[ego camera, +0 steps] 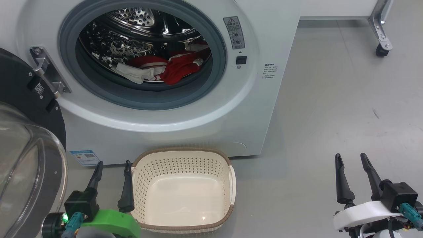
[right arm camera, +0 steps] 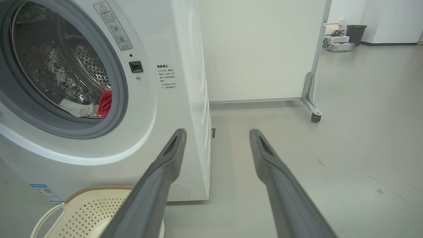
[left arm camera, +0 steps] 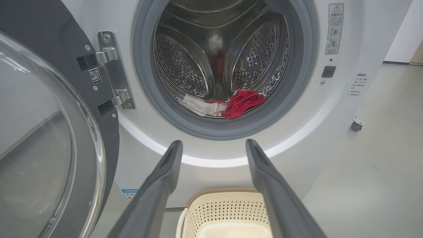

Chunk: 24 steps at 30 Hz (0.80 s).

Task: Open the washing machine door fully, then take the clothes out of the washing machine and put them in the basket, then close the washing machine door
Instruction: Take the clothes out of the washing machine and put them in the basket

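The left gripper (ego camera: 113, 162) and right gripper (ego camera: 350, 155) are gaping wide, empty; the basket (ego camera: 181, 150) is sitting just beside the left, clothes (ego camera: 175, 68) lying ahead, possibly tangled.

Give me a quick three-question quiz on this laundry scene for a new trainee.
1. True or false: the door stands open and the basket is empty.
2. Fill in the blank: the left gripper and the right gripper are both ___ and hold nothing.
3. Where are the clothes? A) inside the washing machine. B) in the basket. C) in a gripper.

Key: 1 true; 2 open; 3 A.
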Available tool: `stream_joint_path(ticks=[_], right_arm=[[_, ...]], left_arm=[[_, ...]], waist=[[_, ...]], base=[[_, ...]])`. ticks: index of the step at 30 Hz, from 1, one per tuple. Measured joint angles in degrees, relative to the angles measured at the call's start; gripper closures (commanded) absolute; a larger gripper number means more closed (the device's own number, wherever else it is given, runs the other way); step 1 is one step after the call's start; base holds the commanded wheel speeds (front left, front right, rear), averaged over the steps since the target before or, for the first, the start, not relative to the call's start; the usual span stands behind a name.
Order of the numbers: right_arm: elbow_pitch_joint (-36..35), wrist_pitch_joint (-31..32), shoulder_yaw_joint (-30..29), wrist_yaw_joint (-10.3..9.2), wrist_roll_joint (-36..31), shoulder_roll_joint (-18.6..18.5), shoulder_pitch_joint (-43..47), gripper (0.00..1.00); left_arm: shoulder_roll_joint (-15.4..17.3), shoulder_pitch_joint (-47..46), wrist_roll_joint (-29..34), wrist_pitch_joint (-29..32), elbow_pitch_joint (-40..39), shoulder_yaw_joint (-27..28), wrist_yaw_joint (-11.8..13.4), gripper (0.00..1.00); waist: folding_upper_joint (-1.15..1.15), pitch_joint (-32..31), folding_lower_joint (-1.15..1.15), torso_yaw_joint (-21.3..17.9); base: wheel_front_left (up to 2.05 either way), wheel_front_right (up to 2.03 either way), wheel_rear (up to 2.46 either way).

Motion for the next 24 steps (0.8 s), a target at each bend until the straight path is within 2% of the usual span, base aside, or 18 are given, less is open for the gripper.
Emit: stream_joint_path(ticks=[14, 24], right_arm=[[-0.62, 0.01, 0.00, -0.01, -0.01, -0.34, -0.07, 0.00], [-2.87, 0.55, 0.93, 0.05, -0.74, -0.96, -2.04, 0.00]], left_arm=[[-0.08, -0.29, -0.15, 0.37, 0.10, -1.81, -0.21, 0.00], [-0.16, -7.97, -1.56, 5.27, 4.97, -4.90, -4.72, 0.00]], waist=[[0.00, 1.73, 0.00, 0.10], [0.00, 5.99, 0.00, -0.51]], base=[[0.00, 0.00, 0.00], [0.00, 0.00, 0.00]])
